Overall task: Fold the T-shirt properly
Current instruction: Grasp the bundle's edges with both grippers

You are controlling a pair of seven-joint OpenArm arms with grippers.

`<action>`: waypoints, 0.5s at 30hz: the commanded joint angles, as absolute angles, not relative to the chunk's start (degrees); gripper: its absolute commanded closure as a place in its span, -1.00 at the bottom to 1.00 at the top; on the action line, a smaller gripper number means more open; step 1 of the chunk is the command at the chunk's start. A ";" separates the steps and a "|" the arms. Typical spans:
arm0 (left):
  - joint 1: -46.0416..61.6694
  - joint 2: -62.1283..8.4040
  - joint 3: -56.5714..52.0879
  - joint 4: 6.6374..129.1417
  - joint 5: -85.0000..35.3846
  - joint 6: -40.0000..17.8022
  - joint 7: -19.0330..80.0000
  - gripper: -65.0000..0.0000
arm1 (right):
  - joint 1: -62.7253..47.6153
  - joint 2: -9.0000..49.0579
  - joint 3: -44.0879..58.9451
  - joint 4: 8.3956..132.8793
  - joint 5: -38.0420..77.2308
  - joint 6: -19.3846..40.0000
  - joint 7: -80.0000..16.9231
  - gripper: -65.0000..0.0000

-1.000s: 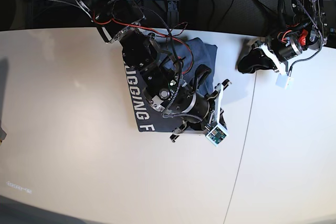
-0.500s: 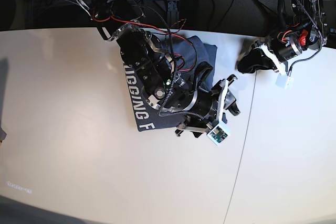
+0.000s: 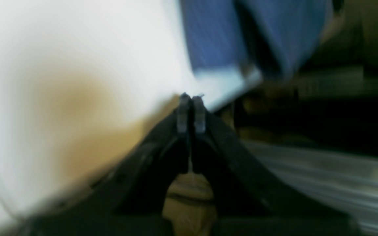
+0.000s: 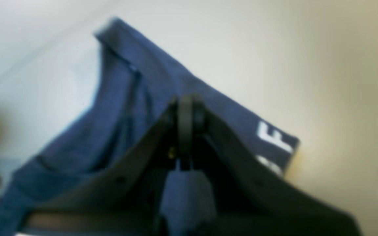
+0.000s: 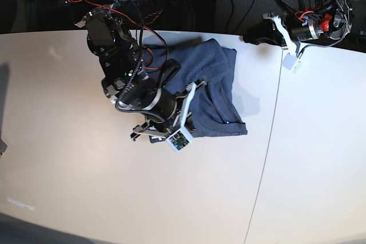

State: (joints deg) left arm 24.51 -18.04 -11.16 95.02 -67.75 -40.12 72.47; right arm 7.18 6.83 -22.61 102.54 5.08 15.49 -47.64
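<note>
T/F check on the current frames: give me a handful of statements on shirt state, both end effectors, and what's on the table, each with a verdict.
1. The T-shirt lies folded into a compact bundle on the table. True.
2. The left end effector is clamped on shirt fabric. False: its jaws are shut with nothing between them, and it sits at the table's far edge, away from the shirt.
3. The right end effector has its jaws shut. True.
4. White lettering shows on the shirt in the right wrist view. True: an F near one corner.
5. The shirt is spread flat with both sleeves out. False: it is folded over itself, and no sleeve lies spread out.
</note>
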 commanded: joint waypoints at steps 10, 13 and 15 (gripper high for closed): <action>28.75 -16.05 -10.68 121.03 -68.16 -40.00 68.86 0.98 | 6.63 11.42 -16.75 102.30 9.02 16.27 -44.05 1.00; 28.71 -15.92 -7.25 121.08 -65.36 -40.00 66.76 0.98 | 6.79 11.42 -16.75 99.79 8.95 16.29 -41.08 1.00; 28.53 -15.49 -3.33 121.08 -62.46 -40.00 65.08 0.98 | 7.64 11.42 -16.73 97.21 8.80 16.34 -40.01 1.00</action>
